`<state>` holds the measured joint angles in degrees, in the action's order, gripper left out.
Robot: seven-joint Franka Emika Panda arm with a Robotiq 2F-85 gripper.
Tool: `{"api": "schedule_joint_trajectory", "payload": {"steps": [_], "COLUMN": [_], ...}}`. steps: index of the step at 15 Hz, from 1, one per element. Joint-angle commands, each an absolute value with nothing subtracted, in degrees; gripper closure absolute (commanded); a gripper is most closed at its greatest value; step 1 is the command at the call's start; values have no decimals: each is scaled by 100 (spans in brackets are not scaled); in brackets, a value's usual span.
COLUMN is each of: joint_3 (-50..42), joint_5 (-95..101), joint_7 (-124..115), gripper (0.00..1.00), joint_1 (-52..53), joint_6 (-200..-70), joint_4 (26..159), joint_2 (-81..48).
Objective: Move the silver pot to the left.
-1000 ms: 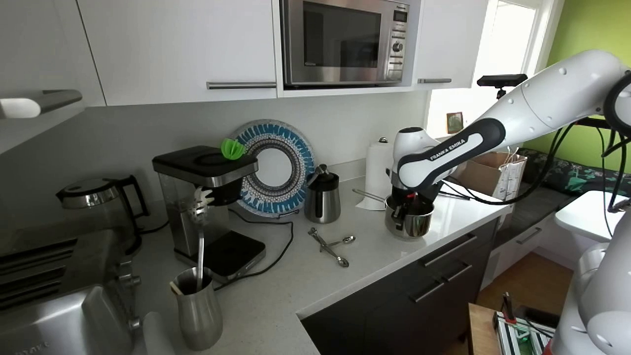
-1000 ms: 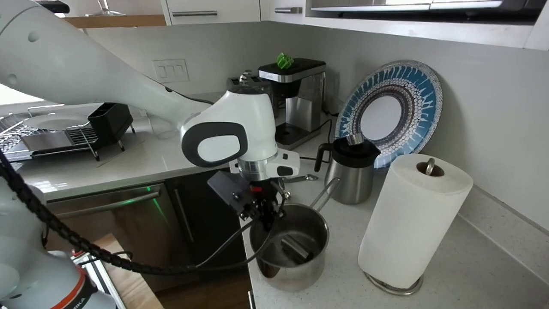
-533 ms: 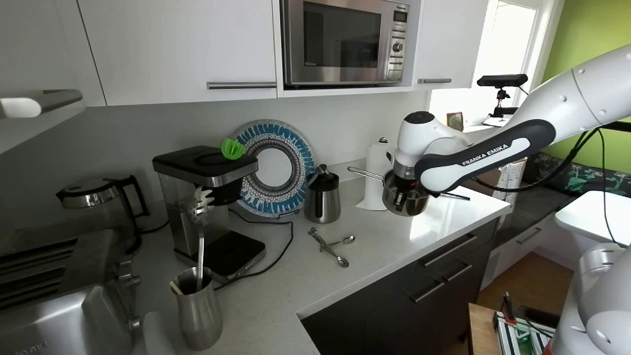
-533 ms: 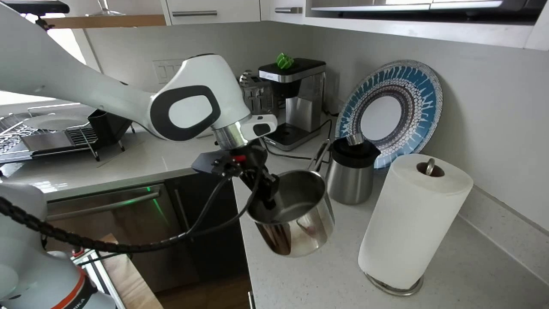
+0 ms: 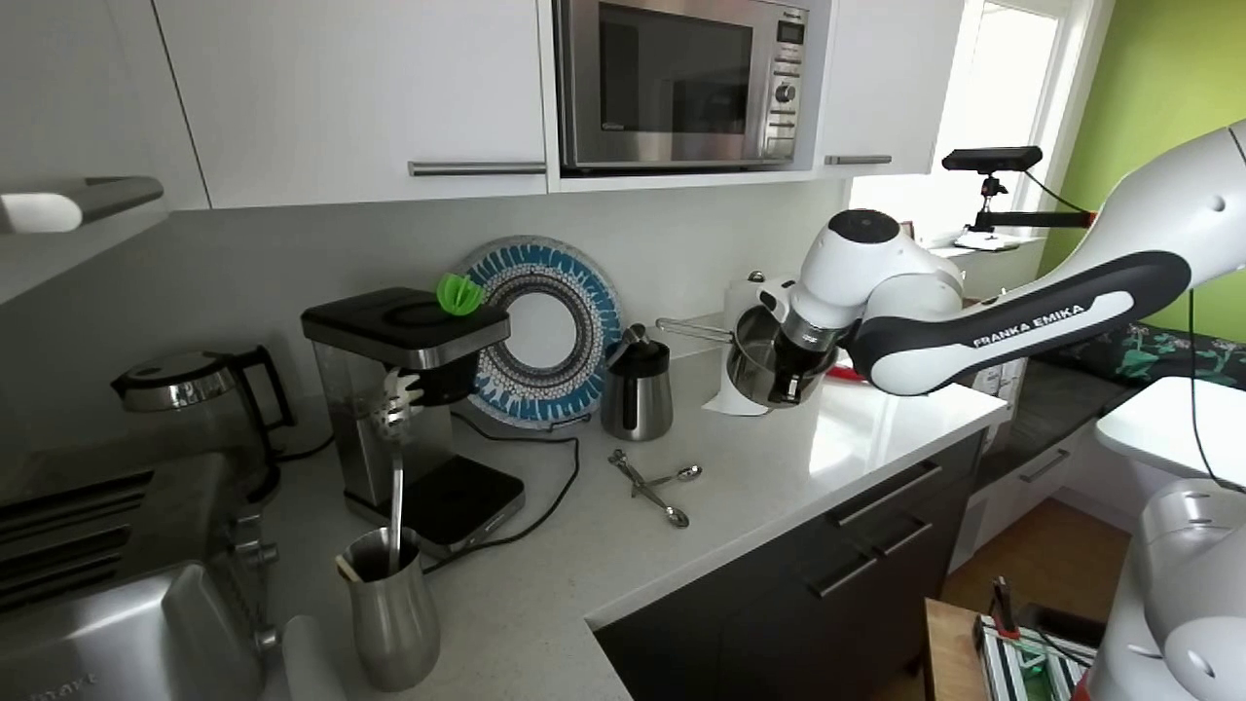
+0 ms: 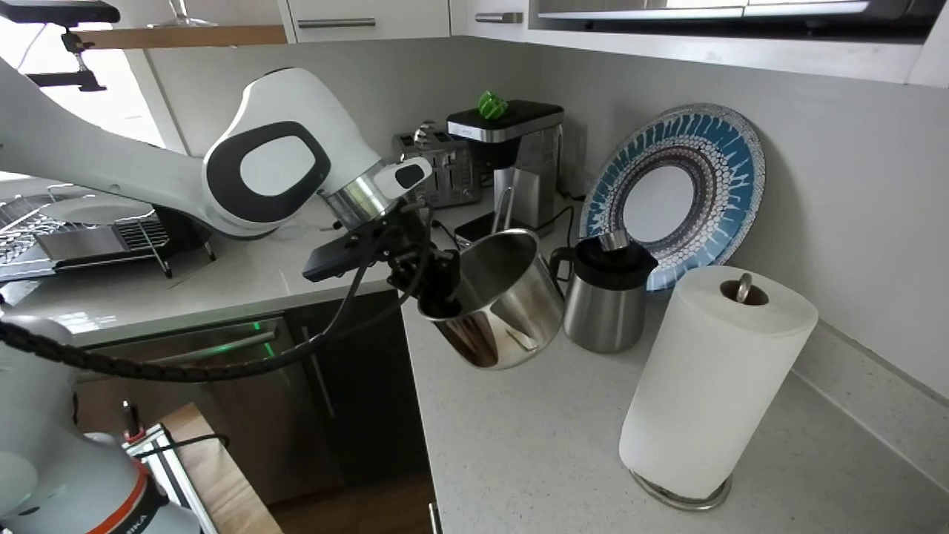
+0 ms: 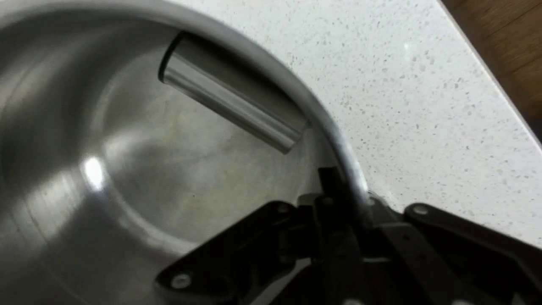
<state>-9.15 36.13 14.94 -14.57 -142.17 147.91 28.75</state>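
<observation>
The shiny silver pot (image 5: pixel 743 368) hangs above the counter in both exterior views, tilted, with its mouth toward the arm. It also shows in an exterior view (image 6: pixel 511 319), with its handle pointing toward the coffee maker. My gripper (image 6: pixel 443 298) is shut on the pot's rim, one finger inside the pot and one outside. In the wrist view the rim runs between the dark fingers (image 7: pixel 352 192), and the pot's inside (image 7: pixel 178 178) fills the left. A small steel cylinder (image 7: pixel 233 91) lies inside against the wall.
A steel jug with a black lid (image 6: pixel 604 308) stands close beside the pot. A paper towel roll (image 6: pixel 715 386) stands near. Crossed measuring spoons (image 5: pixel 654 484) lie on the counter (image 5: pixel 740 477). A patterned plate (image 5: pixel 594 312) leans on the wall. A coffee maker (image 5: pixel 409 331) stands further left.
The pot was upright on the counter a second ago. It has been lifted, tilted increasingly, and carried toward the coffee maker side. The arm has moved with it, still gripping the rim.
</observation>
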Motion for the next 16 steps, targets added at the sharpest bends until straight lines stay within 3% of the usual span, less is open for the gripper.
{"api": "schedule_joint_trajectory", "payload": {"steps": [1, 5, 12, 16], "joint_3": [-935, -906, -93, -264], "joint_5": [3613, 3652, 3565, 3962], "joint_7": [1573, 1826, 2577, 3484], "gripper": [97, 99, 99, 99], "joint_1": [-1391, -1240, -126, 77], "joint_6": [-14193, -14314, -13613, -13887], "joint_4": [14790, 14831, 14763, 14600], "joint_2": [2925, 2965, 3073, 2600]}}
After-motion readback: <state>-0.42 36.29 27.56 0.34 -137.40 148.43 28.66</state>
